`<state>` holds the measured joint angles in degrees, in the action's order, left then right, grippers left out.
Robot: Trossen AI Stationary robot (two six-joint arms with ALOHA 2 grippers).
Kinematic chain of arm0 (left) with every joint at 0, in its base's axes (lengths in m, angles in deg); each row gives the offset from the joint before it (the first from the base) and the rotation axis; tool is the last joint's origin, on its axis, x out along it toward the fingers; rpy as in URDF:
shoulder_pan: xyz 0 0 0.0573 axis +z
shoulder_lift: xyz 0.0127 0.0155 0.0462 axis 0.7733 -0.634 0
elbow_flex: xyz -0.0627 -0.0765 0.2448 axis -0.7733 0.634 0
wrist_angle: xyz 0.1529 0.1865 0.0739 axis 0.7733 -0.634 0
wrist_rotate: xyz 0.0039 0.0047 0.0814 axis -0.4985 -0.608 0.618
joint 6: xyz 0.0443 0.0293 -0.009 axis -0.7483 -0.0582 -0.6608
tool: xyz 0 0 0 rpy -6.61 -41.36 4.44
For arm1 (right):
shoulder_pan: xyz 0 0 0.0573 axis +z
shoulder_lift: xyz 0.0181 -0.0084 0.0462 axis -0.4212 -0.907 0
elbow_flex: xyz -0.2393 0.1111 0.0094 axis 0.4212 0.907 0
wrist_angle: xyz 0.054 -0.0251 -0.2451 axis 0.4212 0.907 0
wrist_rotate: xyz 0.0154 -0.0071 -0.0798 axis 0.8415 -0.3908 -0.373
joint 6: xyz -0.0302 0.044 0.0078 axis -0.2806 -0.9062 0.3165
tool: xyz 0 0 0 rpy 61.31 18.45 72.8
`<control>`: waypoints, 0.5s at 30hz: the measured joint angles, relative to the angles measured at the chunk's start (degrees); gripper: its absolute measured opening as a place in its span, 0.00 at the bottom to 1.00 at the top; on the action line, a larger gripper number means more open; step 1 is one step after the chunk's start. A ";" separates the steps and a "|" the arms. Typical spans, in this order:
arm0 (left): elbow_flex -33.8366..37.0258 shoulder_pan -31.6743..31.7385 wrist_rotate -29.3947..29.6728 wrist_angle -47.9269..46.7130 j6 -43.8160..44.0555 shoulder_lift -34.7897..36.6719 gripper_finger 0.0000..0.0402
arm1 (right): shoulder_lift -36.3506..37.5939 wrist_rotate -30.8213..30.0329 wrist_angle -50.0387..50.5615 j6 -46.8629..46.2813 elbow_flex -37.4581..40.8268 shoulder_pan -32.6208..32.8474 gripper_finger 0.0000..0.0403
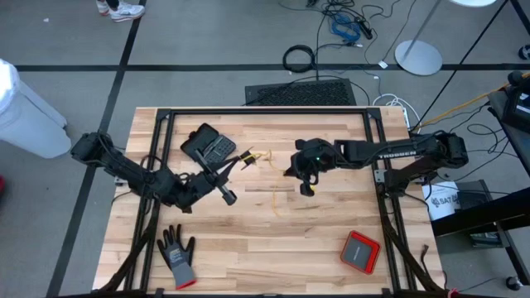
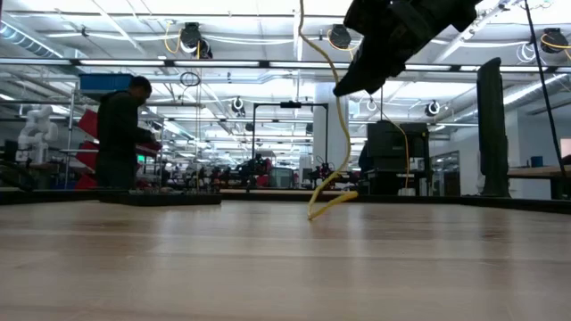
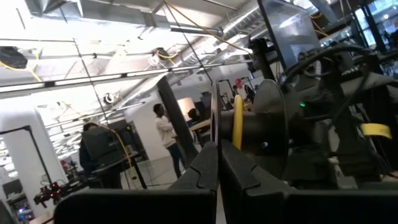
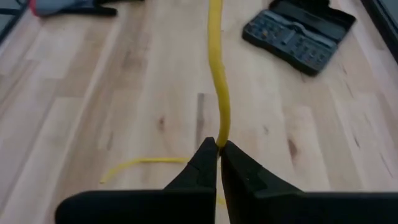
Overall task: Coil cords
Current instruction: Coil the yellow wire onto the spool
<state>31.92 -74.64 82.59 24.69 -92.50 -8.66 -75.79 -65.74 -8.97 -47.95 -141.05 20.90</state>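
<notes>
Pinching a thin yellow cord between closed fingertips, the right gripper hangs above the middle of the wooden table, a little toward the far edge. In the right wrist view the two dark fingers meet on the cord, which runs on from the tips across the boards toward an open black case, while a loose yellow end curls on the wood beside the fingers. The low view shows the cord dropping from the raised right gripper to the tabletop, where its lower part lies bent.

The left gripper sits over the left half of the table, near the black case, its fingers pressed together; a strip of yellow shows just past them in the left wrist view, and whether they grip it cannot be told.

A grey glove lies by the near left corner, a red and black box by the near right corner. A person stands in the room beyond the table.
</notes>
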 joint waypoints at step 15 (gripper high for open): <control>0.00 0.01 -4.02 8.73 3.01 -0.02 0.00 | -5.95 0.01 -2.98 -1.71 -0.06 1.14 0.00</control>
<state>31.92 -74.63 78.56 33.43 -89.49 -8.68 -81.74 -65.73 -11.95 -49.66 -141.11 22.04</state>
